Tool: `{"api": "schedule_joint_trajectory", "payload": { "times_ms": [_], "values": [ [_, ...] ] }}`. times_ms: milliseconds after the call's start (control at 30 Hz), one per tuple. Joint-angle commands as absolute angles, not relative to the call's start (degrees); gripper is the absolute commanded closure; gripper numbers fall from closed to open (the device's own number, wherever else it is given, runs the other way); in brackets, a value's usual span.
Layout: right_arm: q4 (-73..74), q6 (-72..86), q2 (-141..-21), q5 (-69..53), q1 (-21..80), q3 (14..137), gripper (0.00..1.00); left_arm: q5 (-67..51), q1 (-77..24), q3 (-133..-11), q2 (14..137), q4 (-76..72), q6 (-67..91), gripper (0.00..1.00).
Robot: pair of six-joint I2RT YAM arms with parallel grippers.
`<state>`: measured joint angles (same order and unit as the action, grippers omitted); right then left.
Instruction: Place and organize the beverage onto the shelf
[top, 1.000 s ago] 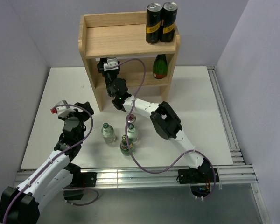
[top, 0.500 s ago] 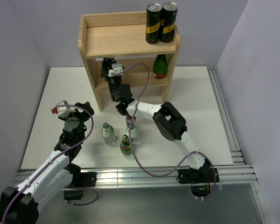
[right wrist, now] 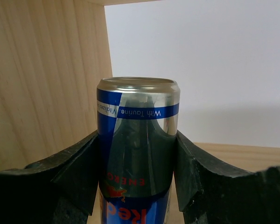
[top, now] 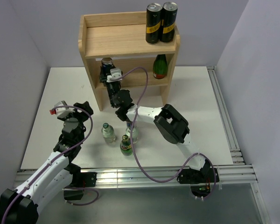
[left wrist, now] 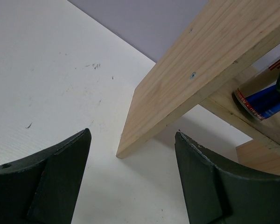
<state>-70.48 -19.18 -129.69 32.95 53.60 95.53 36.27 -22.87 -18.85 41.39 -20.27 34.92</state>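
White table [top: 196, 116], grey walls. Nearest the arm bases, three drinks stood unshelved: dark-green bottle [top: 126, 145], clear bottle [top: 108, 133], second clear bottle [top: 132, 134]. Left gripper [left wrist: 133, 140] hung with jaws apart, holding nothing, near the shelf [top: 126, 44] and its left side panel. Right gripper [right wrist: 137, 158] was clamped on the blue-silver can [right wrist: 137, 107], inside the lower tier by that panel. Judgement: lower until the base sits flat, stay off the panel, then release. Against half a second before, the right wrist had drawn back; the left arm had barely changed.

Blue-silver can [right wrist: 137, 130] inside wooden shelf [top: 116, 44]
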Motion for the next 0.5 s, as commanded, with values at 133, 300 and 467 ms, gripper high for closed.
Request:
{"api": "schedule_joint_trajectory", "payload": {
  "times_ms": [133,300,467],
  "values": [
    [-67.32,-17.31,-126.91,37.09,54.58,93.08,0.53,37.35,-23.12,-18.54,40.25,-21.88,33.84,0.21],
    [-66.62,-17.14,-126.48,37.97,55.11,92.46,0.38,37.70,-23.12,-18.54,39.99,-21.62,33.84,0.21],
    [-65.92,-17.58,-126.04,38.50,55.55,91.50,0.30,37.79,-23.03,-18.54,39.99,-21.62,33.93,0.21]
  ]
}}
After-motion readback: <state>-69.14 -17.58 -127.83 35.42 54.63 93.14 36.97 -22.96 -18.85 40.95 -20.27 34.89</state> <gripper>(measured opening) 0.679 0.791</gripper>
